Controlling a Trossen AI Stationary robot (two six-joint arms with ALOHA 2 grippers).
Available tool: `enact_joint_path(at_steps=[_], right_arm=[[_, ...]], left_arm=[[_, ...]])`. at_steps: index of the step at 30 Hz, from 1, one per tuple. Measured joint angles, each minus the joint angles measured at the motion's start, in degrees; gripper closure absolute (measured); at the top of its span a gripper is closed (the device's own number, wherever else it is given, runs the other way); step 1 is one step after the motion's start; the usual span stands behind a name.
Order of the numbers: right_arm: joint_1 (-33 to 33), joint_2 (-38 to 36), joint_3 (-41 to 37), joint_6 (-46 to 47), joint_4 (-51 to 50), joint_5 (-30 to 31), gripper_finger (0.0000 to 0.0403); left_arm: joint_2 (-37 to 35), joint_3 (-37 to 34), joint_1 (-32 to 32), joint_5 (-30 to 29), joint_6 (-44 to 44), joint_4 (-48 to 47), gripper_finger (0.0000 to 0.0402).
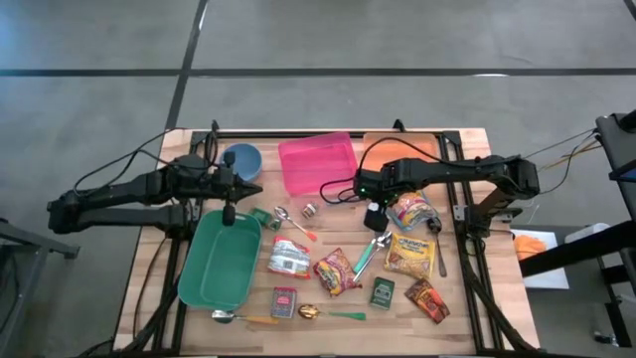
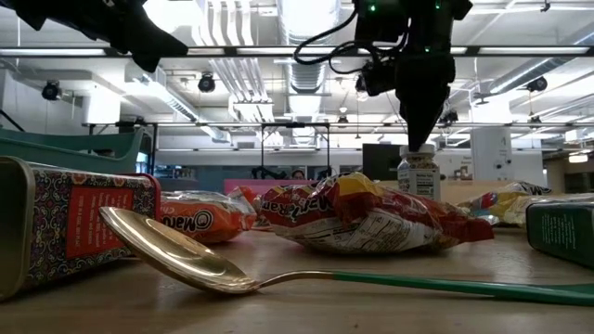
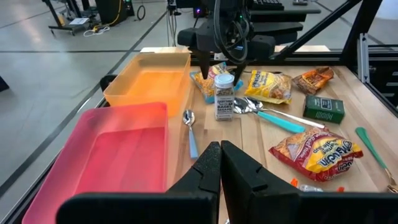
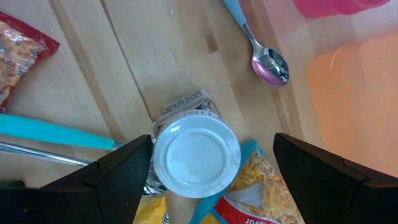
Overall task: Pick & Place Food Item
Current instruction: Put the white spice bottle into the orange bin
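At the table's left, the left gripper (image 1: 230, 213) hangs over the far rim of the green bin (image 1: 219, 267), fingers clenched together on nothing; the left wrist view shows the two dark fingers (image 3: 205, 174) pressed shut. Just behind it sits a blue bowl (image 1: 241, 158).

Centre, far side: pink bin (image 1: 316, 162), with an orange bin (image 1: 399, 147) touching its right side. In front of the pink bin lie a small spoon with an orange handle (image 1: 294, 226) and loose packets: a red-and-white packet (image 1: 290, 258) and a ramen packet (image 1: 336, 269). Near edge: a red tin (image 1: 283, 301), a gold spoon with a green handle (image 1: 328, 313), a green tin (image 1: 384, 291).

Right of centre: the right gripper (image 4: 211, 165) is straight above the spice jar (image 3: 224, 97), fingers spread wide on either side of the white lid (image 4: 196, 155), not touching it. The jar stands upright on the wood, just beside a teal-handled spoon (image 3: 273, 115) and a yellow snack bag (image 3: 268, 85).

Far right: a brown packet (image 1: 427, 299) near the front edge.
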Motion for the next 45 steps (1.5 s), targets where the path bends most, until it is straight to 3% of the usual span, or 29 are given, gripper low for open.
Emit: enact_joint_path(at_steps=[13,23,28,31,39,45], right_arm=[[-0.2,0.0,-2.9,0.1,2.2,1.6,0.0080],[-0.1,0.0,-2.9,0.0,2.3,1.5,0.0193],[-0.1,0.0,-2.9,-1.3,2.3,0.7,0.0206],[-0.1,0.0,-2.9,-2.3,2.3,0.1,0.0185],[-0.1,0.0,-2.9,-3.1,2.6,-0.6,0.0064],[-0.1,0.0,-2.9,-6.1,3.1,-0.3,0.0038]], left_arm=[[0.0,0.0,0.0,0.0,0.0,0.0,0.0388],[0.0,0.0,0.0,0.0,0.0,0.1,0.0388],[0.0,0.0,0.0,0.0,0.1,-0.1,0.0388],[0.0,0.0,0.0,0.0,0.1,-0.2,0.0388],[0.0,0.0,0.0,0.0,0.2,-0.2,0.0388],[0.0,0.0,0.0,0.0,0.2,-0.3,0.0388]])
